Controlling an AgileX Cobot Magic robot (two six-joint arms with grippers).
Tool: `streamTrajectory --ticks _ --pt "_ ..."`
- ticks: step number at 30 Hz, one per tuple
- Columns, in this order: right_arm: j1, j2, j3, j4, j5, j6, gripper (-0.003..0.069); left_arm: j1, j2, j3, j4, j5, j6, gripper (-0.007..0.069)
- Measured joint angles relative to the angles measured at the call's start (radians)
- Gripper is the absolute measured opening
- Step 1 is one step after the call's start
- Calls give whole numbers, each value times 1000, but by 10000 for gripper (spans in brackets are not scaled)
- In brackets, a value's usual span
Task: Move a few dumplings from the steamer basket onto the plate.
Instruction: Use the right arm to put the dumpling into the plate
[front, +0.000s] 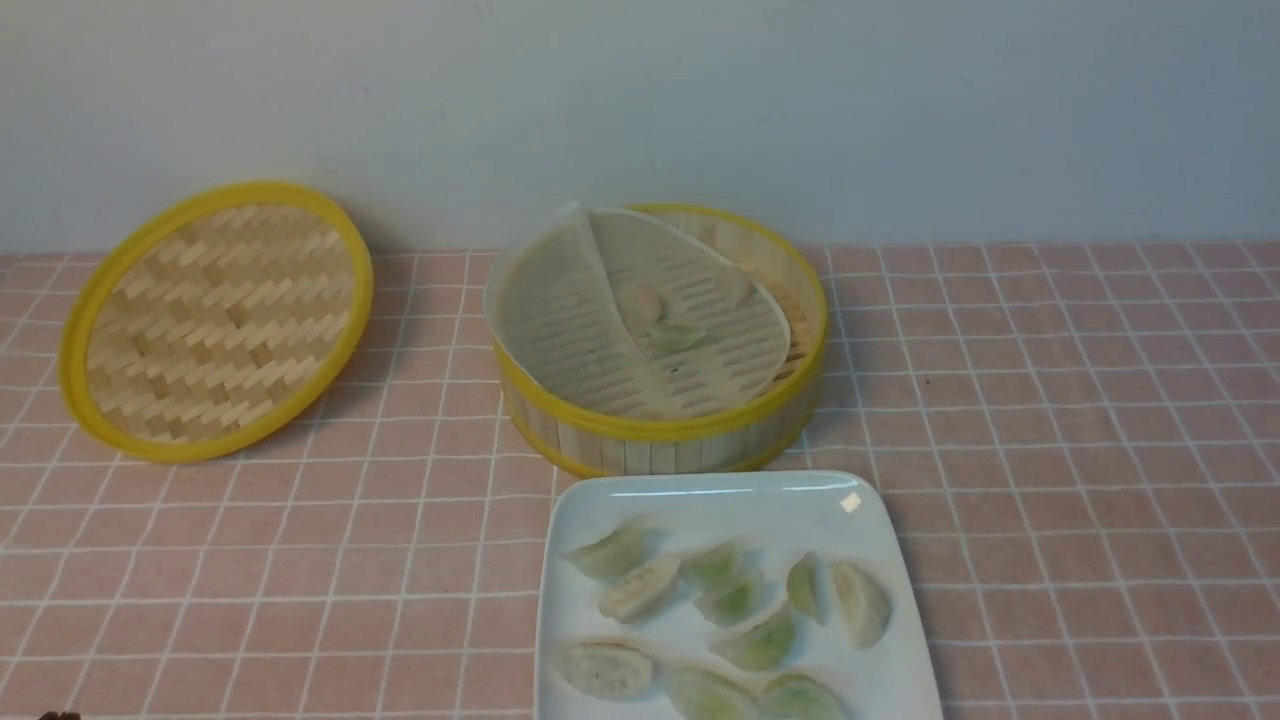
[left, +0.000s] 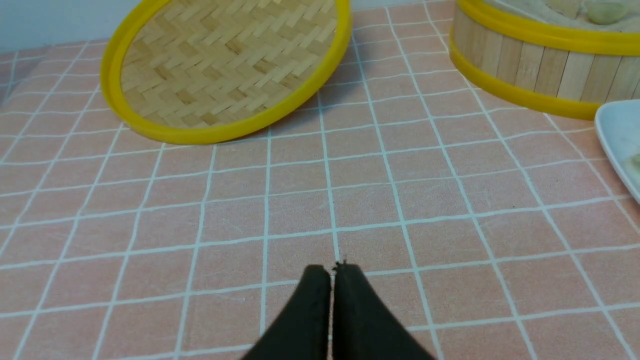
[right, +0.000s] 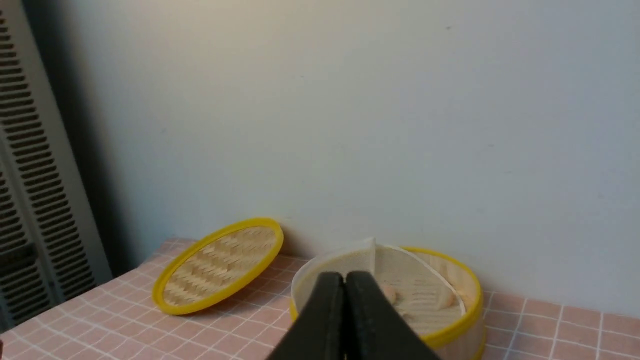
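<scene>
Both grippers, left (left: 331, 270) and right (right: 344, 278), are being held closed and empty. Pale green and off-white dumplings (front: 720, 610) are being shown on the plate (front: 700, 500); a few are lying in the basket (front: 660, 440). Pink grid cloth (front: 1050, 450) and a lid (front: 215, 320) are being backed by a pale wall (front: 700, 100).

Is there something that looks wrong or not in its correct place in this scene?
Yes. The liner sheet in the steamer basket is creased and rides up over the left rim instead of lying flat. The lid is tilted, propped against the wall.
</scene>
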Motion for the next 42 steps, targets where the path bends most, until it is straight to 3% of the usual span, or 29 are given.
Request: streamTrajectory --ticks 7,10,15,18,42 --pt "-32 0 54 37 -56 -79 -15 0 0 0 0 0 0 -6" --pt "-139 0 97 38 -58 -83 -15 0 0 0 0 0 0 -6" --pt "-423 0 238 12 -52 -93 -15 0 0 0 0 0 0 -6" --pt "-501 0 336 3 -50 -93 -15 0 0 0 0 0 0 -6" --pt "-523 0 399 0 -46 -96 -15 0 0 0 0 -2 0 -6"
